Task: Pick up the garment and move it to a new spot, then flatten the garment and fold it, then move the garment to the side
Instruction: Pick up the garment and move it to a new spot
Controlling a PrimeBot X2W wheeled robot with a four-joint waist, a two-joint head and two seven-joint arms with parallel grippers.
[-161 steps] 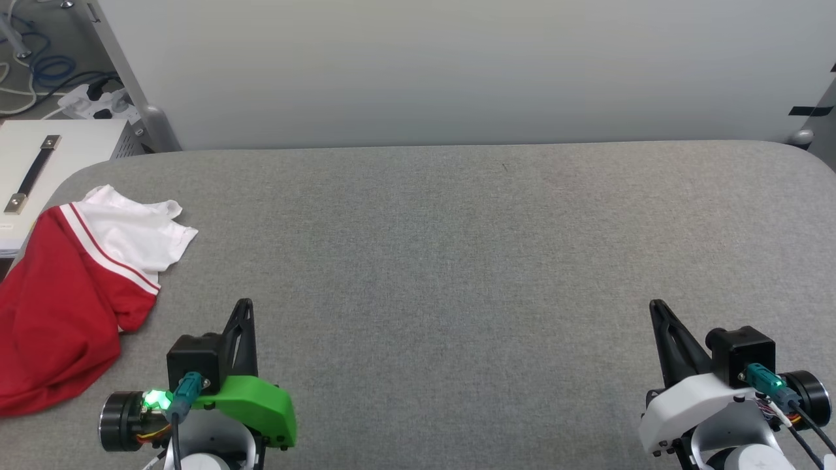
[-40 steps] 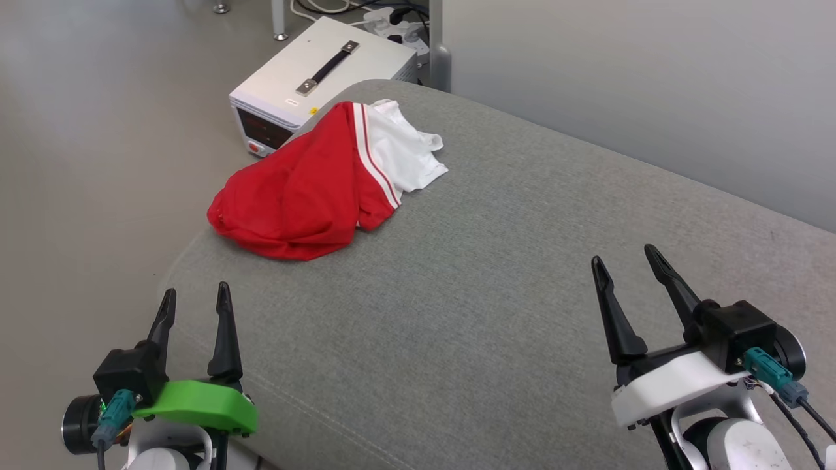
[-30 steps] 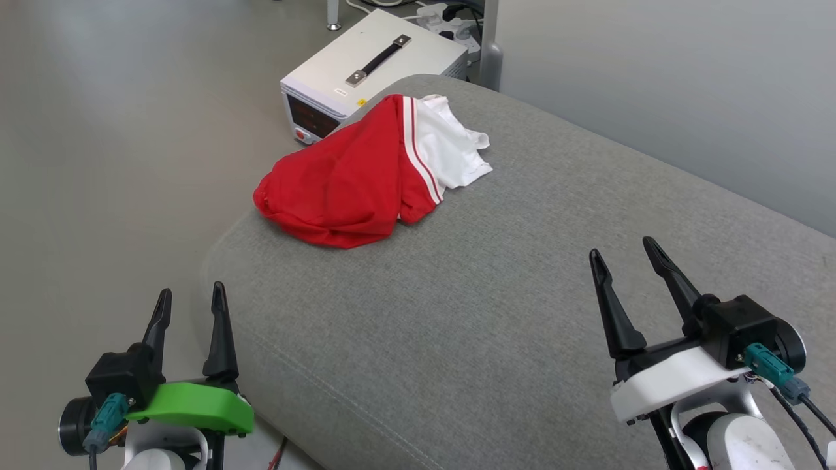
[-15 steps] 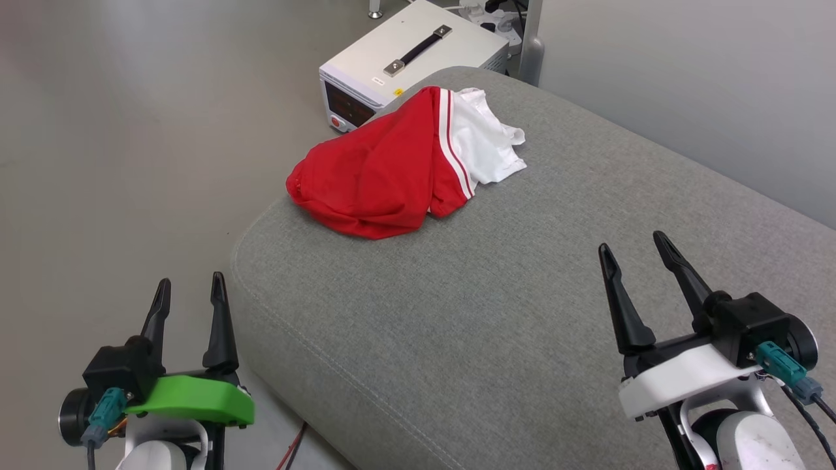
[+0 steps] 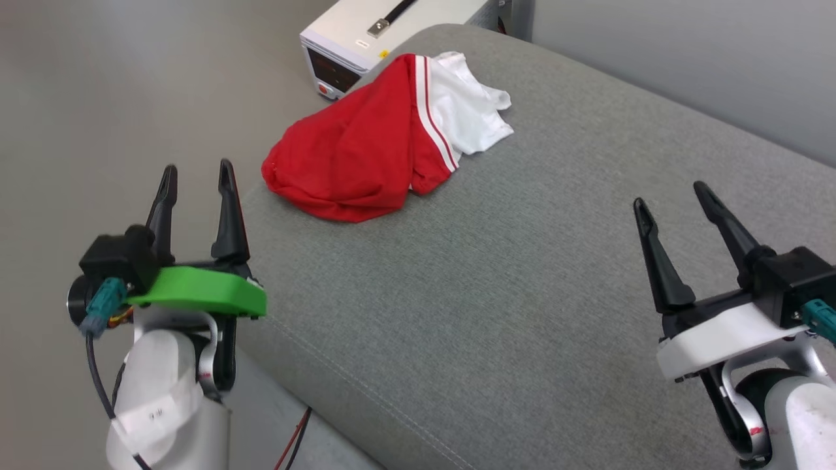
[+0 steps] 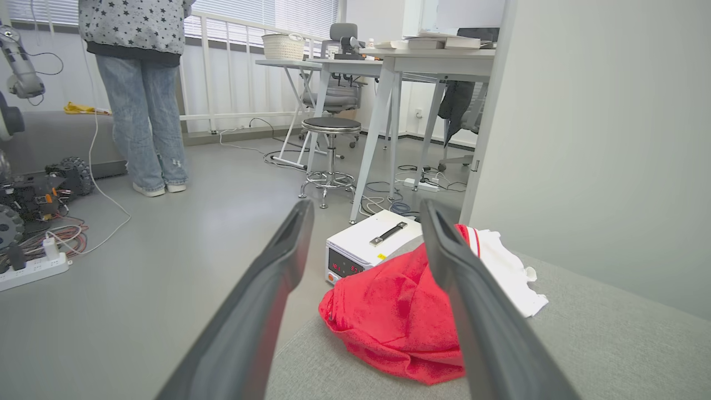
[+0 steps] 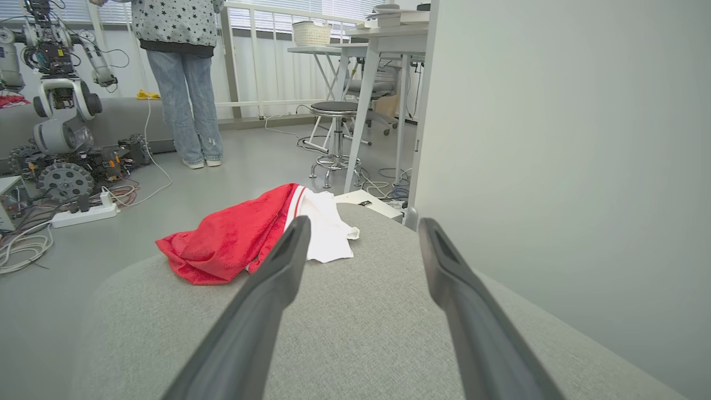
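Observation:
The garment (image 5: 366, 143), a crumpled red shirt with a white sleeve and red-white striped trim, lies bunched at the end of the grey padded table (image 5: 522, 281), its red part reaching the table's rounded edge. It also appears in the left wrist view (image 6: 400, 311) and the right wrist view (image 7: 239, 236). My left gripper (image 5: 196, 179) is open and empty, raised just off the table's left edge, short of the garment. My right gripper (image 5: 676, 199) is open and empty above the table at the right, well away from the garment.
A white instrument box (image 5: 372, 29) with a black handle stands on the floor just past the garment. A pale partition wall (image 5: 686, 59) runs along the table's far side. A person (image 6: 139, 83), a stool (image 6: 331, 150), desks, cables and another robot (image 7: 61, 111) occupy the floor beyond.
The head camera has kept swinging, shifting the whole picture. Both arms have risen and reached forward, the left one nearing the garment. The garment itself lies as before.

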